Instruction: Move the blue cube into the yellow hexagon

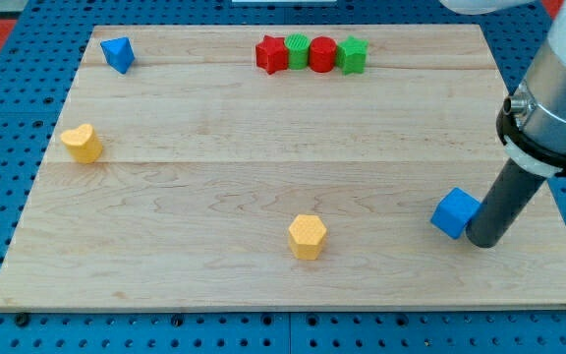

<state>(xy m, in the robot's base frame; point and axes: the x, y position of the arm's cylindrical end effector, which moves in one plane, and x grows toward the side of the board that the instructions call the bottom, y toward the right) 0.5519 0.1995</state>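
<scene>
The blue cube (455,212) lies on the wooden board near the view's lower right. My tip (483,239) stands right against the cube's right side, touching or nearly touching it. The yellow hexagon (307,236) lies at the view's bottom centre, well to the left of the cube, with bare board between them.
A yellow heart-shaped block (84,143) lies at the view's left. A blue block of unclear shape (118,54) sits at the top left. A row of red star (271,54), green block (297,49), red cylinder (322,53) and green block (353,56) lies at top centre. The board's right edge (538,157) is near my tip.
</scene>
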